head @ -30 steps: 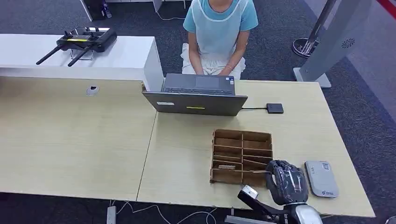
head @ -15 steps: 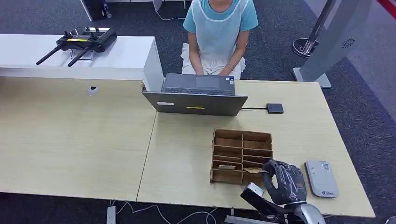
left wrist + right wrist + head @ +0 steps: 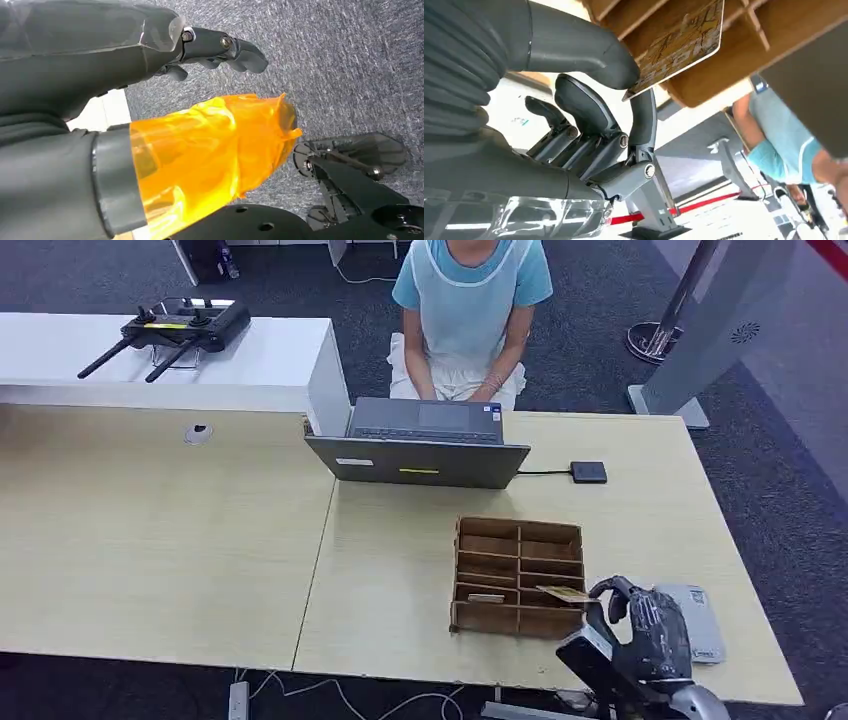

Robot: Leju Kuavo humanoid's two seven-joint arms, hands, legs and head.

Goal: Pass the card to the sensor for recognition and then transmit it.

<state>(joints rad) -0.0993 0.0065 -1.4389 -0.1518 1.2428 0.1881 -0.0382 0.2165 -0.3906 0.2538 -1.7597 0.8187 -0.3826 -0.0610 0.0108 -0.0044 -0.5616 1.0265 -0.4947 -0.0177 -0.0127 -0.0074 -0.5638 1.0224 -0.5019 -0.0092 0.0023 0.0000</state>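
I see the card (image 3: 679, 47), a thin flat rectangle with a worn gold-brown printed face, pinched at one corner between my right hand's (image 3: 640, 625) thick grey thumb and a dark finger (image 3: 641, 120). It sits level, just over the near right edge of the brown cardboard divider tray (image 3: 518, 578). The hand stands upright between the tray and the smooth grey rounded-corner sensor (image 3: 695, 620) on the pale woodgrain table (image 3: 400, 570). My left hand (image 3: 150, 60) hangs over speckled grey carpet, fingers loosely extended, holding nothing, with crinkled orange film on its thumb.
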